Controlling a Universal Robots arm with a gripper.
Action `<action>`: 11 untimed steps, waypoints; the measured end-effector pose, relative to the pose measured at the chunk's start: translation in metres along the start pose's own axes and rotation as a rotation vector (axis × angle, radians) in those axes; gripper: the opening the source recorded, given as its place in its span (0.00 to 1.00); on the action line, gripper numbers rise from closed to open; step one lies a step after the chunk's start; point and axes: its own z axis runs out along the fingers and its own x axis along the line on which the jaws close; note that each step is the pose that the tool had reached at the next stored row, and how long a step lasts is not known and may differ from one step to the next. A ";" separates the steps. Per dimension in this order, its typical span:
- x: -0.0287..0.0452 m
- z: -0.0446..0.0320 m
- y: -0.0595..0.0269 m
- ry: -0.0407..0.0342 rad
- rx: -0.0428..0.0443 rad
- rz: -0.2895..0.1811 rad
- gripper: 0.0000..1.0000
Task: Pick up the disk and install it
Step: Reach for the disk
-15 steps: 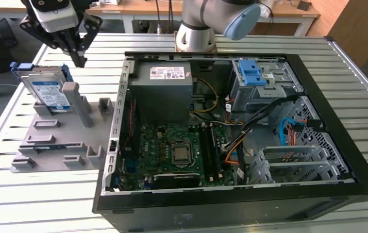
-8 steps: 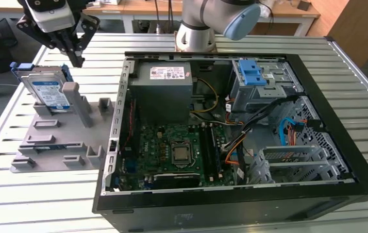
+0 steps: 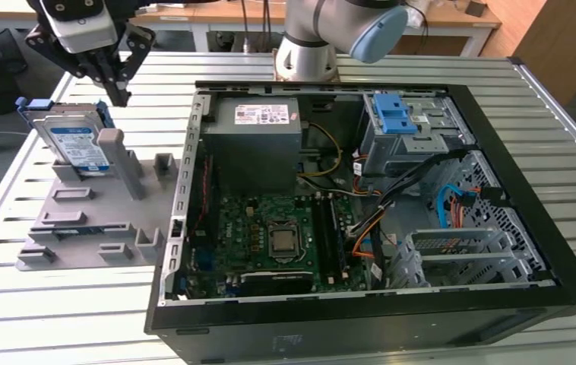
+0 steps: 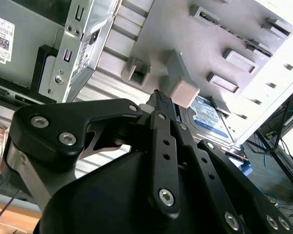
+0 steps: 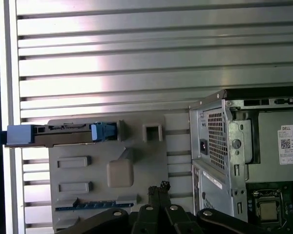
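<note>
— Disk condition?
— We find the disk [image 3: 73,143] silver, with a white-and-blue label and blue frame, on edge in the grey holder [image 3: 85,220], nine o'clock of the computer case [image 3: 531,304].
— Gripper?
— The gripper [image 3: 118,96] hovers at its one o'clock, fingers pressed together, empty.

From where I stand: one disk [image 3: 73,144], one grey holder [image 3: 83,209], one open computer case [image 3: 369,327], one power-supply box [image 3: 257,129] (inside the case), one arm [image 3: 308,46], one gripper [image 3: 118,97].
</note>
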 end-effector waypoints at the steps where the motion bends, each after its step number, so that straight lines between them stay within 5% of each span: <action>1: 0.0008 0.0004 0.0016 -0.0002 0.0030 -0.001 0.11; 6: 0.0038 0.0013 0.0064 0.0002 0.0075 -0.027 0.11; 11: 0.0151 0.0019 0.0074 0.0003 0.0075 -0.030 0.11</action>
